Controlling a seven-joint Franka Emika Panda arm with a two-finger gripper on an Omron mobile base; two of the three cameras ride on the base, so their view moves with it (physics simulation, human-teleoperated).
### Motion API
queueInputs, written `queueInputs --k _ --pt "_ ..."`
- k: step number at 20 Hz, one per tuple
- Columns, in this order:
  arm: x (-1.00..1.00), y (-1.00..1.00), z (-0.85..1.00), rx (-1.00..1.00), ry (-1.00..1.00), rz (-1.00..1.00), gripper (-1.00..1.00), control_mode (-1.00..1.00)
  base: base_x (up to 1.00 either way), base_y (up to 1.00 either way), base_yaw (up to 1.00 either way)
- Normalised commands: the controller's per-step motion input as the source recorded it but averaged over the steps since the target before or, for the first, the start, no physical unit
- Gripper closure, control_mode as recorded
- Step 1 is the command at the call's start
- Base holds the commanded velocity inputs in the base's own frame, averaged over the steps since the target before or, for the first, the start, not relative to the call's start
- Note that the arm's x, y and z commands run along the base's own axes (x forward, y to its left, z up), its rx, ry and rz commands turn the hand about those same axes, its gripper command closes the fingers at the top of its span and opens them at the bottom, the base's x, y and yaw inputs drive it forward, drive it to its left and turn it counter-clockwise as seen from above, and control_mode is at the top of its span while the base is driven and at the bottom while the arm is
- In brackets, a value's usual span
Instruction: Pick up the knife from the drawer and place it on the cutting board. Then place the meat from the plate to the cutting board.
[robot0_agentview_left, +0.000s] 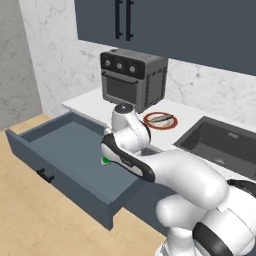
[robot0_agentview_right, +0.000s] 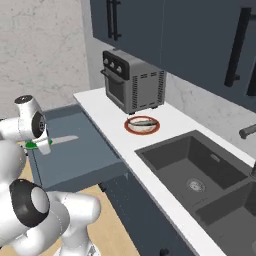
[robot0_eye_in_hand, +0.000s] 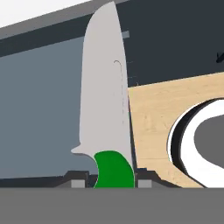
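Holding the knife by its green handle, my gripper is clamped tight on it, the silvery blade pointing straight out ahead of the fingers. That end grip leaves the whole blade free, which I judge will let it go down flat. The knife hangs above the open drawer, lifted off its floor. Out on the counter, the meat lies on the plate in front of the toaster oven, with the sink beside.

open drawer, toaster oven, plate
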Motion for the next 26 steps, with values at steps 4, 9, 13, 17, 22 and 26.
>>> queueInputs --k 4,9,13,17,22,26 --pt "0.0 0.0 0.0 0.0 0.0 0.0 1.0 1.0 -0.94 0.0 -0.09" --pt "0.0 0.0 0.0 0.0 0.0 0.0 1.0 1.0 -0.72 -0.11 -0.39" --pt "0.0 0.0 0.0 0.0 0.0 0.0 1.0 1.0 -0.5 -0.14 -0.59" --pt "0.0 0.0 0.0 0.0 0.0 0.0 1.0 1.0 -0.53 -0.19 -0.6" --pt "0.0 0.0 0.0 0.0 0.0 0.0 1.0 1.0 -0.56 -0.27 -0.57" --pt "0.0 0.0 0.0 0.0 0.0 0.0 1.0 1.0 -0.44 -0.39 -0.54"
